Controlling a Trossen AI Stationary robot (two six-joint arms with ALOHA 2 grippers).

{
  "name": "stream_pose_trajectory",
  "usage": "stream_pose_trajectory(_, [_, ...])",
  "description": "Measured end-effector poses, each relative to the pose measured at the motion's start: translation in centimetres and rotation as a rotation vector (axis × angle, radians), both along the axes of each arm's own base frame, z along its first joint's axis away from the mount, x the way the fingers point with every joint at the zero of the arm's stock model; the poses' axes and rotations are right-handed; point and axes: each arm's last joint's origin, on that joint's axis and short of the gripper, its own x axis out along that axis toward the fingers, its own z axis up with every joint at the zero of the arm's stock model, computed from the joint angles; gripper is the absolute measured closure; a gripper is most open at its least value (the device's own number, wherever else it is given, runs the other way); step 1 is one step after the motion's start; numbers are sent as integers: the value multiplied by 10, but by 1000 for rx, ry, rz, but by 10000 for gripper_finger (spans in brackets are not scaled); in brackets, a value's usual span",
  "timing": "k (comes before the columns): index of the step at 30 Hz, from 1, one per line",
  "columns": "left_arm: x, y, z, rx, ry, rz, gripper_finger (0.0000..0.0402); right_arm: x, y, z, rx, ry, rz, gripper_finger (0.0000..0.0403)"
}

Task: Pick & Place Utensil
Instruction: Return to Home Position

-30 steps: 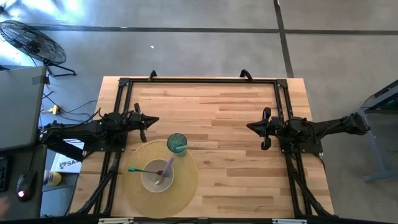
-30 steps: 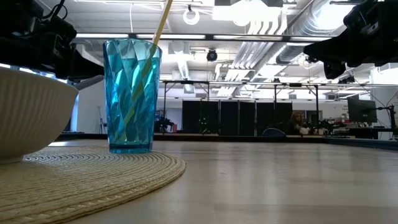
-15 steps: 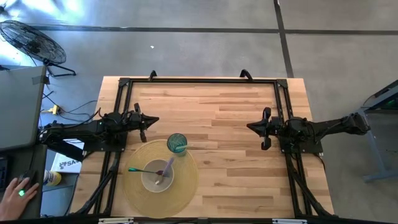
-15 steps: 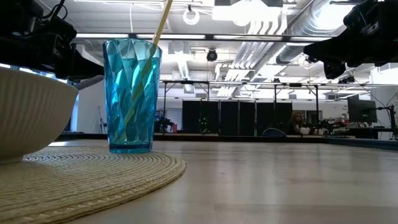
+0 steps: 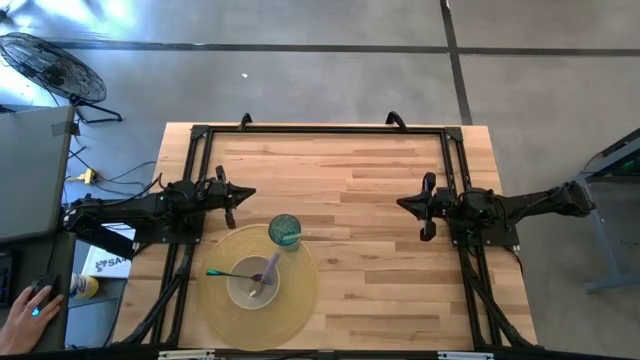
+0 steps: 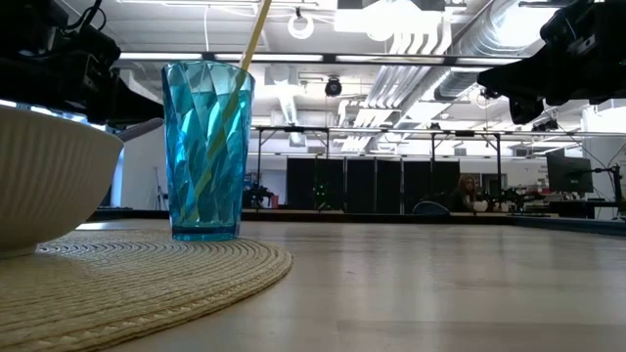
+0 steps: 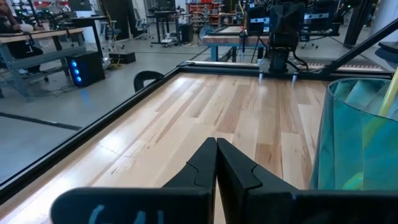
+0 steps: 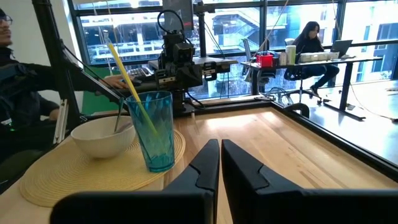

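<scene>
Now I am holding both arms over the wooden table, with the left gripper and right gripper each pressed together and facing each other. At near left the woven mat is carrying the white bowl. Just beyond it the blue cup is standing. The blue fork is pointing its handle left, the purple spoon far-right. The yellow straw is leaning right. A box is showing "SA".

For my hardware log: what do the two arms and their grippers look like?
The left arm and right arm are dark, slim and jointed. The left gripper and right gripper each have two flat, black, angular fingers tapering to pointed tips from a wide black crossbar. Faint bluish, unreadable marks show on the left one's crossbar.
</scene>
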Motion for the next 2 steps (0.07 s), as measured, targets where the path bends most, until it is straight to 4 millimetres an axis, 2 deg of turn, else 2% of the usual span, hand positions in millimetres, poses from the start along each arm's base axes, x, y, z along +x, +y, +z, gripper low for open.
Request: stream_pose_trajectory(2, [0,0,0,0,0,0,399,0,0,0,0,0,0,391])
